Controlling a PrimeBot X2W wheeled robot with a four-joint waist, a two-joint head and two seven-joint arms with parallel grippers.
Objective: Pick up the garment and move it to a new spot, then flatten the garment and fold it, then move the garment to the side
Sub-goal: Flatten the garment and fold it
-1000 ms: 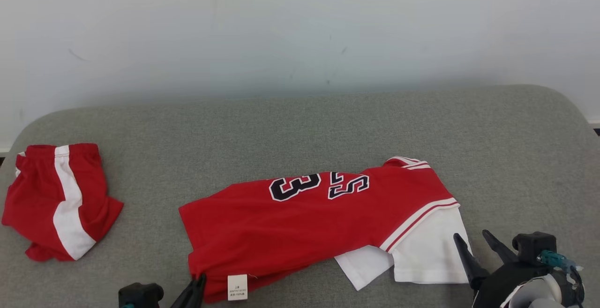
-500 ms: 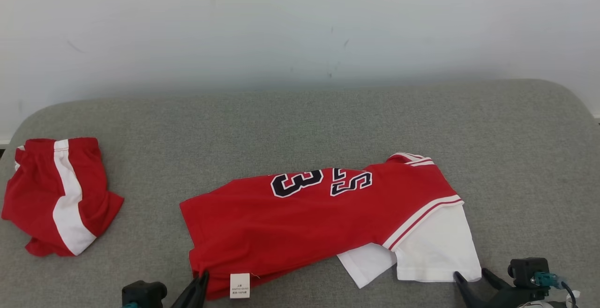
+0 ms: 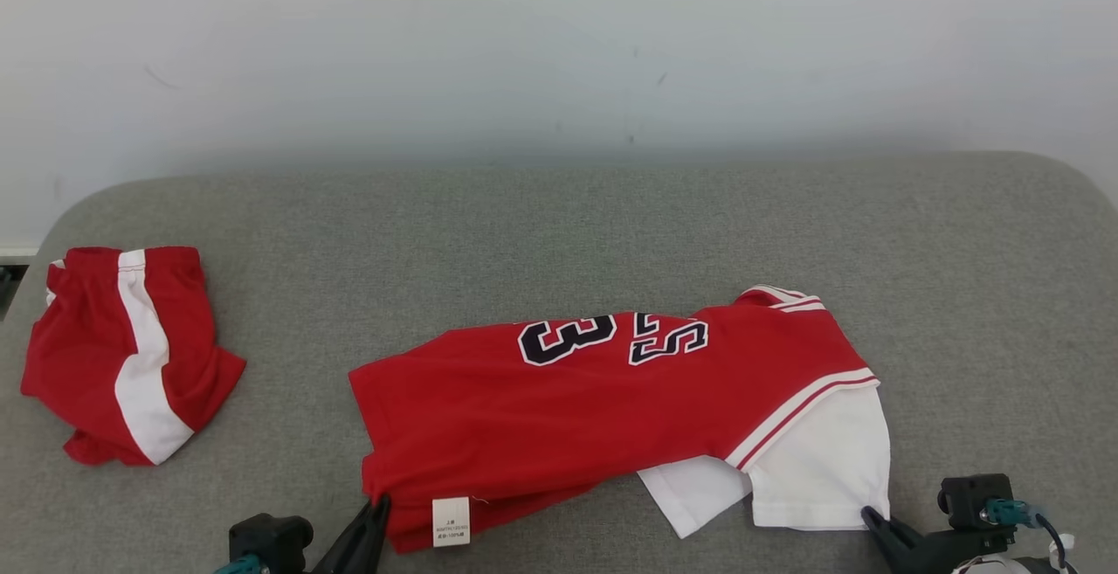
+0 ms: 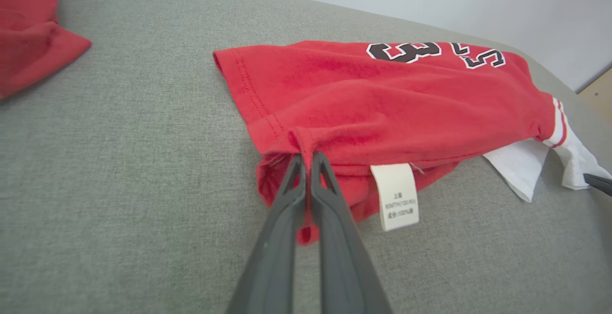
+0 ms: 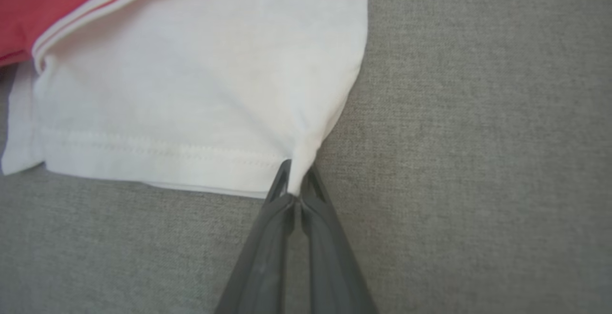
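Red-and-white shorts are bunched at the left edge of the grey cushion, well apart from everything else. Near the front edge, the red hem corner of the jersey is pinched by the left gripper, fingers together on the fabric, just beside the white care label. The jersey is laid across centre to right, numbers up, slightly rumpled. Its white sleeve is spread at the right end, and the sleeve's lower corner is clamped by the right gripper.
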